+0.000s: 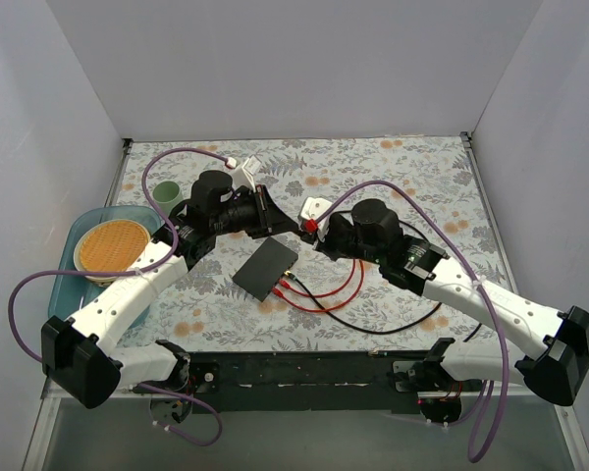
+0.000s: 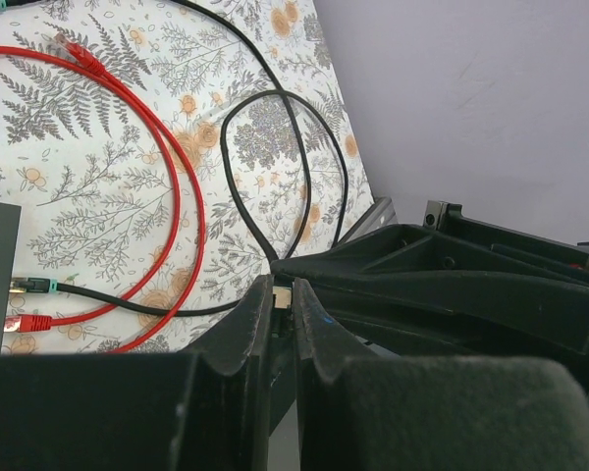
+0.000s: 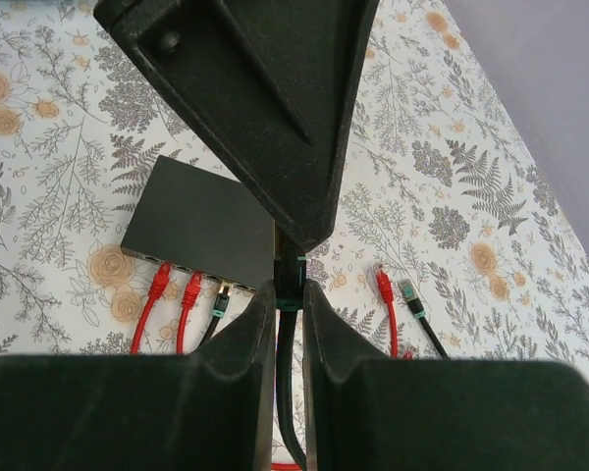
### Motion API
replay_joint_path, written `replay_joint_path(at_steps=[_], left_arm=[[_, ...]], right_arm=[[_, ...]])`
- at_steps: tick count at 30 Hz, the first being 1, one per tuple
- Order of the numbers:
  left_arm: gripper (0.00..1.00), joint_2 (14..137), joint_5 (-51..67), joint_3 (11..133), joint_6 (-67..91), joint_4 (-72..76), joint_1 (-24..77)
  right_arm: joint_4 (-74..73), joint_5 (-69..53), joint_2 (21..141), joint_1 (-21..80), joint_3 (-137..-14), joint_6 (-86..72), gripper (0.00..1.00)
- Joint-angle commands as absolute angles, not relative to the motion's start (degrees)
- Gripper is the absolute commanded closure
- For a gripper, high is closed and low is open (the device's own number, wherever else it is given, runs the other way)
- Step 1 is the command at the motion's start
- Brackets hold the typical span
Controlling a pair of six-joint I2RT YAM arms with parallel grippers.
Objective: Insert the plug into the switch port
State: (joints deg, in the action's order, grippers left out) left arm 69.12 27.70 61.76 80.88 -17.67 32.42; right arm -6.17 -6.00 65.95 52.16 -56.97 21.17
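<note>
Two black two-finger grippers are shown meeting tip to tip above the middle of a fern-and-flower patterned tablecloth (image 1: 393,186). The left gripper (image 2: 283,298) is seen with its jaws pressed together on a black network plug with a teal collar (image 3: 291,267); the pale tip of the plug is visible between the fingertips in the left wrist view. The right gripper (image 3: 289,290) is clamped from the opposite side on the black cable (image 3: 289,383) just behind the plug, and the narrow gap between its jaws is filled by that cable. A flat matte-black rectangular switch (image 3: 198,218) is laid on the cloth near the table's middle, just on the near side of both grippers in the top view and turned at an angle to the table edges. Three sockets along its long edge are occupied: one by a red plug (image 3: 160,285), the next by a second red plug (image 3: 189,289), and the third by a black teal-collared connector (image 3: 219,294). The held plug is raised above the cloth beside the free end of that socket row and is not yet inserted. A loose red connector (image 3: 383,285) and a loose black connector (image 3: 409,291) are laid side by side nearby. At the far left, a round tan woven plate (image 1: 113,245) is set in a blue tray (image 1: 71,245), with a pale green cup (image 1: 167,193) just beyond.
</note>
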Motion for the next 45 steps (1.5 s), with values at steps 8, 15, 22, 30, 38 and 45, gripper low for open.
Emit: replay_joint_path(at_steps=[8,15,22,30,38,45], left_arm=[[1.00,68.29,31.46,63.63,81.04,-16.52,32.78],[1.00,68.12,31.55,63.54,81.04,-16.52,32.78],[0.74,68.20,30.24,63.28,80.60,-16.52,32.78],[0.09,68.82,11.80,62.67,78.31,-21.69,32.61],[0.02,67.59,-6.84,56.79,75.33,-20.39,31.29],[0.02,72.67,-9.23,51.33,71.11,-14.43,29.18]], right_arm=[[-3.08,-4.22,64.69,52.21,-57.48,21.45,0.65],[-4.83,-5.88,66.35,52.03,-58.80,21.53,0.90],[-5.45,-6.24,66.97,51.68,-58.98,21.53,0.99],[-5.10,-5.36,67.15,51.15,-55.90,19.34,0.99],[-4.83,-4.83,69.96,50.19,-51.86,14.95,0.99],[-5.28,-9.13,78.55,46.76,-52.29,10.02,0.99]])
